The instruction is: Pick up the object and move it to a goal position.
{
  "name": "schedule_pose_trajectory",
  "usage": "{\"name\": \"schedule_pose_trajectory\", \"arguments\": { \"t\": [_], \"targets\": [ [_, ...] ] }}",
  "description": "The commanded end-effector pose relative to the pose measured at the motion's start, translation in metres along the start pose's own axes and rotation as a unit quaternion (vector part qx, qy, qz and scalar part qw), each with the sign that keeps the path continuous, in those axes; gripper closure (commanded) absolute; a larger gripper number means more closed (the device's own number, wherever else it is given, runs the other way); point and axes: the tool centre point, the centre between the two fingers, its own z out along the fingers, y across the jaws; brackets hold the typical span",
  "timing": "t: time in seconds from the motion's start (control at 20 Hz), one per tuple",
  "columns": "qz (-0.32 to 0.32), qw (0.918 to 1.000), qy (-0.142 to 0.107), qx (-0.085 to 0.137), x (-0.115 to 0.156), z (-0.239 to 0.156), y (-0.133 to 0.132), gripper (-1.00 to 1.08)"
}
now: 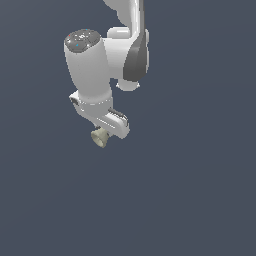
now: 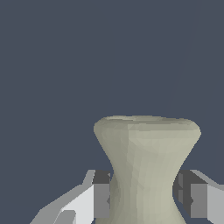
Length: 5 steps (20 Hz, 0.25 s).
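The object (image 2: 146, 162) is a pale beige spool with flared ends and a narrow waist. In the wrist view it fills the space between my two fingers (image 2: 101, 197), whose dark pads press against its waist on both sides. My gripper (image 2: 143, 199) is shut on it. In the exterior view the object (image 1: 100, 137) pokes out below the white hand, and the gripper (image 1: 106, 134) is mostly hidden behind the hand body. The white arm (image 1: 92, 65) reaches down from above.
A plain dark blue-grey surface (image 1: 190, 190) fills the background in both views, with no other objects showing.
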Motion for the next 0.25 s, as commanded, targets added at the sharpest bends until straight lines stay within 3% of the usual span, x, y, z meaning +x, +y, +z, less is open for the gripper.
{"name": "schedule_pose_trajectory", "arguments": {
  "t": [0.0, 0.2],
  "targets": [
    [0.0, 1.0, -0.001, 0.0, -0.0006, -0.008, 0.0032, 1.08],
    [0.0, 1.0, 0.0, -0.001, 0.0001, -0.0118, 0.0039, 1.08]
  ]
}}
